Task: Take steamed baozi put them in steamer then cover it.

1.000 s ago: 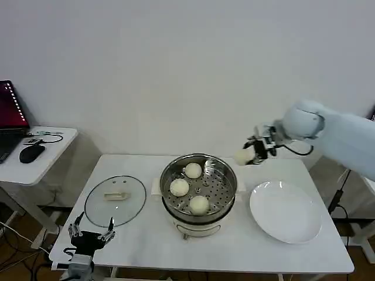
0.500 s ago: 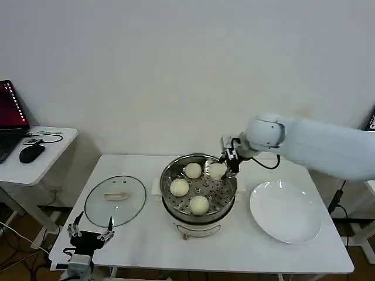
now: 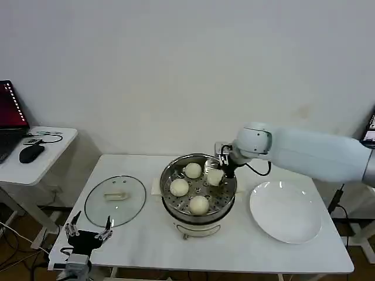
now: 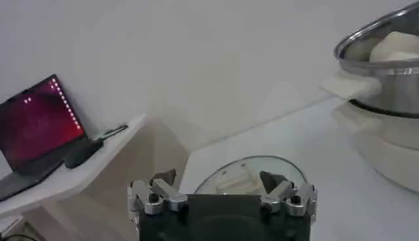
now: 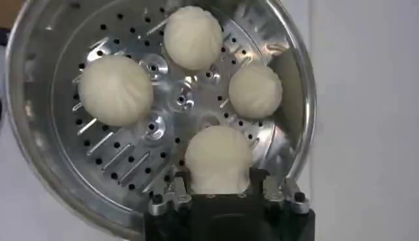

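Steel steamer (image 3: 198,186), frame centre: my right gripper (image 5: 219,186), jaws pinching the fourth bun (image 5: 218,159), lowers it into the free spot; left gripper (image 3: 89,231), jaws spread, waits near the lid (image 3: 115,200).

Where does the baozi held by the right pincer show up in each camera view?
Head view: the held baozi sits over the steamer, at its far right side.
Left wrist view: not identifiable; a bun top peeks above the steamer rim.
Right wrist view: between the right pincer fingers.
Shared landmark: the steamer.

Head high, wrists close; shared steamer (image 3: 198,186).
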